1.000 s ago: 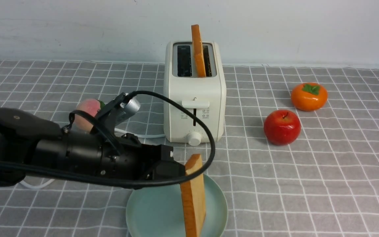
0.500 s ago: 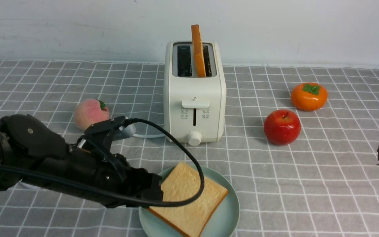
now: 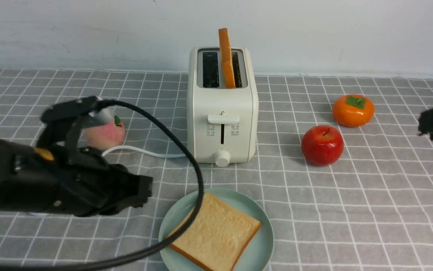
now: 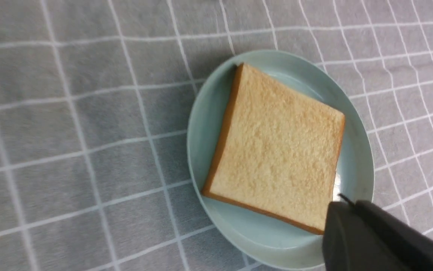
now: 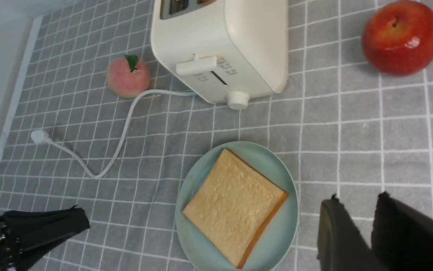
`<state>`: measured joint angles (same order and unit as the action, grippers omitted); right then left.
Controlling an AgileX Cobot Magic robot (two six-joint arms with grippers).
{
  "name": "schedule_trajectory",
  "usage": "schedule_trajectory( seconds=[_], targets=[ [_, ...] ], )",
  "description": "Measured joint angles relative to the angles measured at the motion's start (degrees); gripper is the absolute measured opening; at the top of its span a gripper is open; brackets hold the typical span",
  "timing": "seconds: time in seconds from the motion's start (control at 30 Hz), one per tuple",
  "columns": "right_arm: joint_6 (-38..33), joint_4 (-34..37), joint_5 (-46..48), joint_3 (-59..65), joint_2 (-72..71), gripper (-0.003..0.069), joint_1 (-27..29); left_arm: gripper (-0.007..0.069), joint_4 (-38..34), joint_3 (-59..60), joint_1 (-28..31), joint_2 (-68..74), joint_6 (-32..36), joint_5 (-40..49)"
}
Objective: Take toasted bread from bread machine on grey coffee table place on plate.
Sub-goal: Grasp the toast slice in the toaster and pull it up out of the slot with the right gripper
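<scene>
Left gripper (image 3: 145,191) has pulled back left, clear of the plate (image 3: 264,241), jaws closed and empty. One toast slice (image 3: 216,235) lies flat on the plate, half done. Second slice (image 3: 226,56) stands upright in the bread machine (image 3: 222,120), right slot, not yet fetched. Right gripper (image 5: 357,199) is slightly parted and empty. Grey grid-cloth table (image 3: 352,210), white wall (image 3: 88,34) behind.

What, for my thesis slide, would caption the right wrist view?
Square golden toast slice lies flat on round mint-green plate before boxy cream-white toaster; open right tool hovers nearby.
</scene>
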<state>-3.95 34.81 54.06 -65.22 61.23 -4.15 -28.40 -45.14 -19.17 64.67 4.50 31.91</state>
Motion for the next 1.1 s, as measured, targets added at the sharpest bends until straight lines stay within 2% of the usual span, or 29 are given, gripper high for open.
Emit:
schedule_trajectory(
  seconds=[0.03, 0.07, 0.1, 0.13, 0.17, 0.23, 0.27, 0.3, 0.4, 0.47, 0.6, 0.83, 0.97, 1.1],
  targets=[
    [0.0, -0.4, 0.0, -1.2, 0.4, 0.0142, -0.8, -0.0014, 1.5, 0.0, 0.0, -1.1, -1.4, 0.4],
    [0.1, -2.8, 0.1, -4.1, 3.7, 0.0126, -3.8, -0.0014, 6.7, 0.0, 0.0, -4.9, -7.0, 1.8],
    [0.2, -2.8, 0.1, -4.6, 4.1, 0.0125, -4.3, -0.0014, 7.5, 0.0, 0.0, -5.4, -7.0, 2.0],
    [0.7, -5.2, 0.1, -6.3, 5.8, 0.0119, -6.2, -0.0014, 11.1, 0.0, 0.0, -8.1, -10.4, 3.1],
    [4.0, -11.4, 0.1, -11.1, 10.0, 0.0113, -11.4, -0.0014, 16.6, 0.0, 0.0, -12.6, -16.2, 5.0],
    [7.7, -19.6, 0.4, -15.7, 15.0, 0.0111, -16.0, -0.0014, 22.5, 0.0, 0.0, -17.1, -21.5, 7.3],
    [8.2, -21.6, 0.5, -16.3, 15.6, 0.0111, -16.5, -0.0014, 23.1, 0.0, 0.0, -17.1, -22.0, 7.5],
    [11.7, -28.5, 1.1, -20.5, 19.1, 0.0111, -20.2, -0.0014, 26.2, 0.0, 0.0, -20.4, -24.8, 9.2],
    [19.0, -41.0, 2.6, -28.1, 27.0, 0.0123, -25.7, -0.0014, 29.6, 0.0, 0.0, -25.8, -28.1, 13.8],
    [21.9, -44.9, 2.4, -33.1, 31.1, 0.0136, -28.1, -0.0014, 30.0, 0.0, 0.0, -28.7, -28.5, 16.7],
    [24.6, -48.3, -0.9, -40.5, 38.2, 0.0197, -30.0, -0.0014, 30.4, 0.0, 0.0, -32.4, -28.9, 19.5],
    [25.7, -52.6, -11.2, -55.6, 54.4, 0.043, -30.4, -0.0014, 32.0, 0.0, 0.0, -37.3, -28.9, 22.1],
    [26.4, -58.6, -17.0, -58.6, 61.0, 0.0501, -30.4, -0.0014, 35.2, 0.0, 0.0, -37.3, -28.9, 25.4],
    [29.9, -63.3, -20.4, -58.8, 64.6, 0.0517, -30.4, -0.0014, 36.7, 0.0, 0.0, -37.3, -28.9, 27.6]
  ],
)
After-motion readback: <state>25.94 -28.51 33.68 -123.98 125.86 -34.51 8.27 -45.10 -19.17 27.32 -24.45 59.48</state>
